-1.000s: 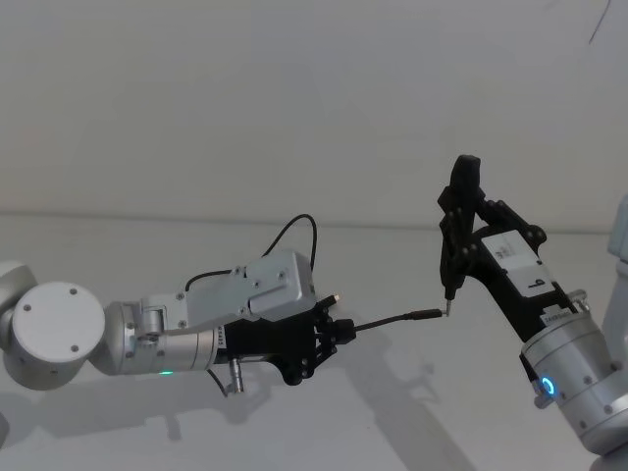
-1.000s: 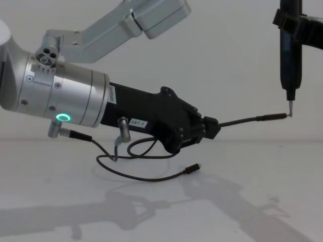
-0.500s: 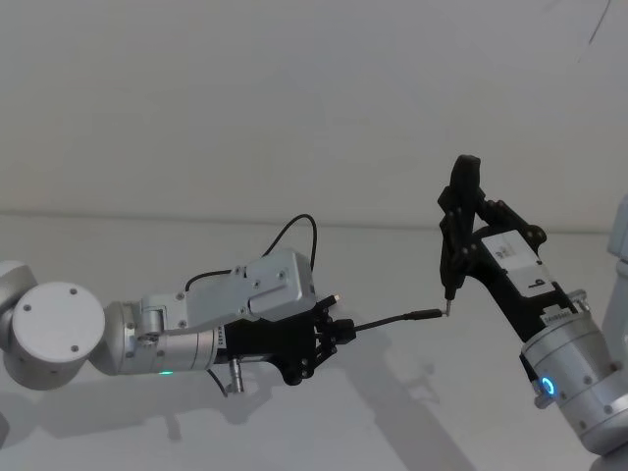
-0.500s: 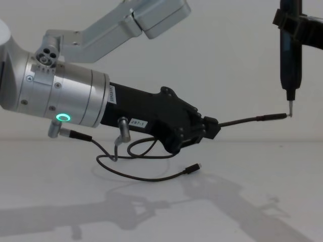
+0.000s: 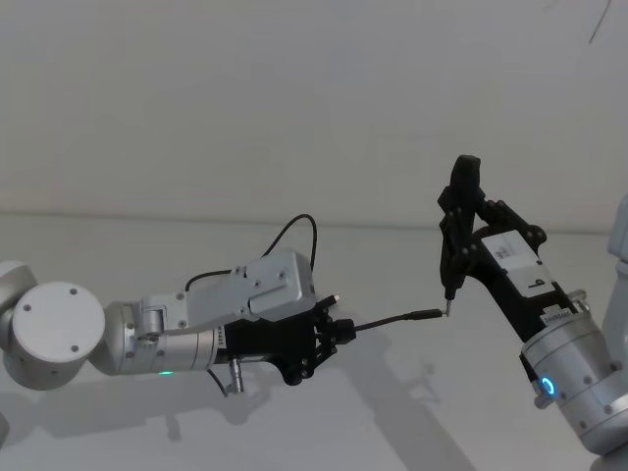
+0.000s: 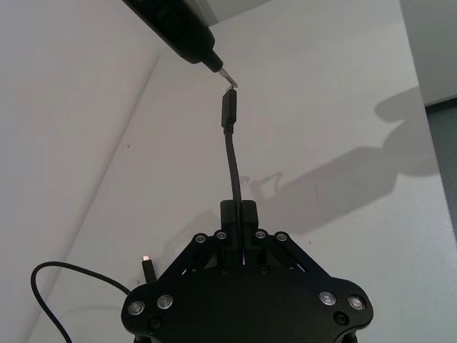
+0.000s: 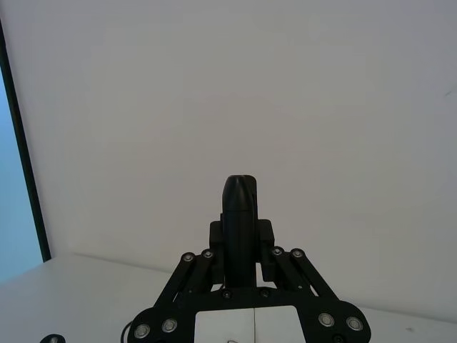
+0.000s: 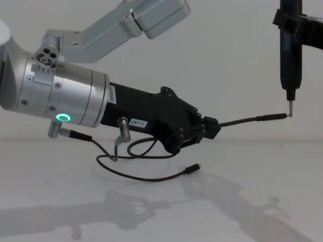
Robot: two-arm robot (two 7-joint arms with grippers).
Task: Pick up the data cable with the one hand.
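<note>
I see my left black plastic two-finger gripper (image 8: 209,128) closed on the thin black data cable (image 8: 151,174), whose slim plug (image 5: 429,315) touches the metal-tipped tool clamped in my right gripper (image 5: 453,250), so a careless pull may slip it.

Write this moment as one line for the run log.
left gripper: shut on data cable, lifted | plug end: at tip of black tool | right gripper: shut on black tool | free plug: on table

Probably lab: bare white table (image 8: 262,212), blank wall (image 5: 245,98).
</note>
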